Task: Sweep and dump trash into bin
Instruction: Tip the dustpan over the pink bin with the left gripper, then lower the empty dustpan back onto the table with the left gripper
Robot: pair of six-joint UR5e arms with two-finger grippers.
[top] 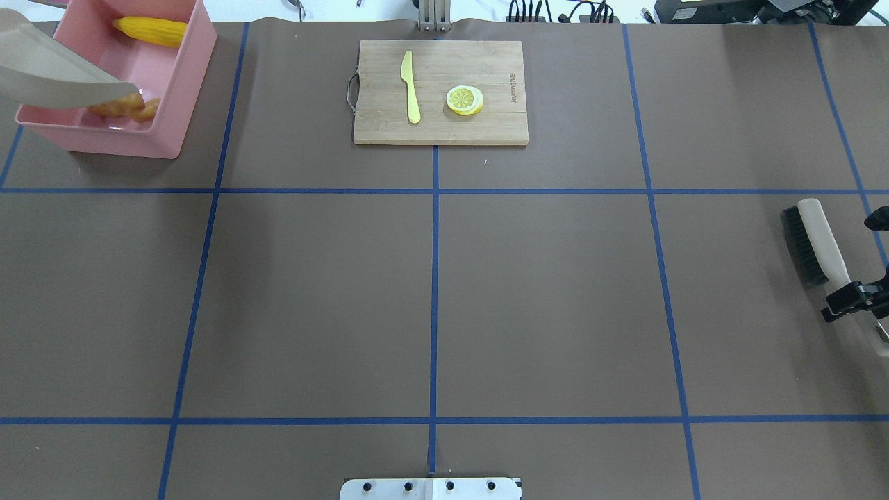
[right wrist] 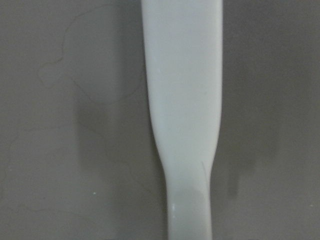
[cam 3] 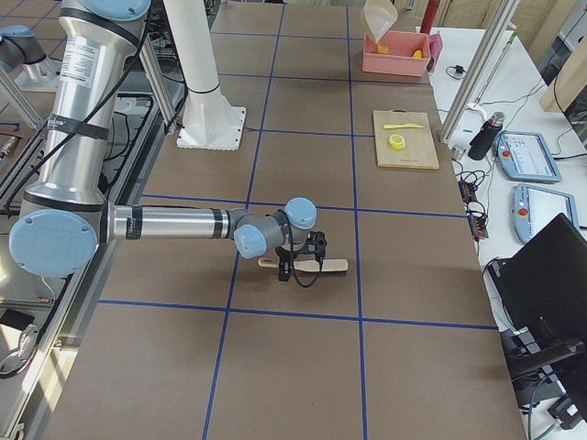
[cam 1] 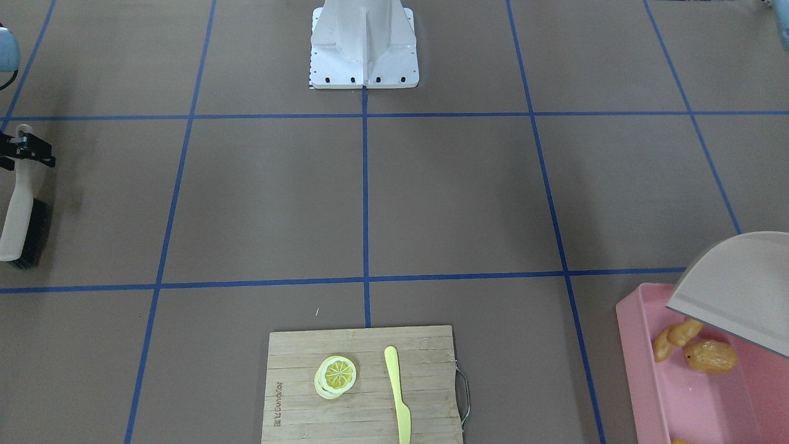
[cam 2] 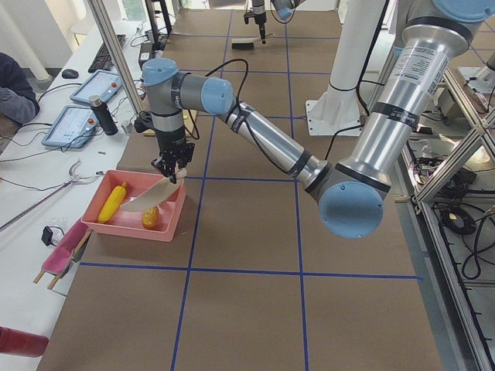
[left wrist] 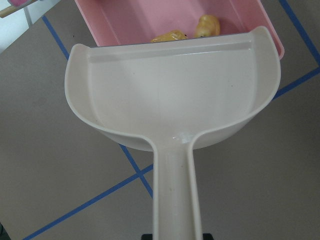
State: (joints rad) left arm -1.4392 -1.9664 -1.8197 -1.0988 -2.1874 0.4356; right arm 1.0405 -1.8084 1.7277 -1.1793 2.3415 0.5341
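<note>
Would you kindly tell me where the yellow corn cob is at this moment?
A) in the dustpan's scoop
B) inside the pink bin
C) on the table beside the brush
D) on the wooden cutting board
B: the overhead view shows the corn cob lying inside the pink bin, and the left wrist view shows the dustpan tilted over the bin with an empty scoop.

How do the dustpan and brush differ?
The dustpan is raised and tilted over the pink bin in the left hand; the brush lies on the table at the right hand. The dustpan is a wide empty scoop; the brush is narrow with dark bristles. Both have beige handles.
</note>
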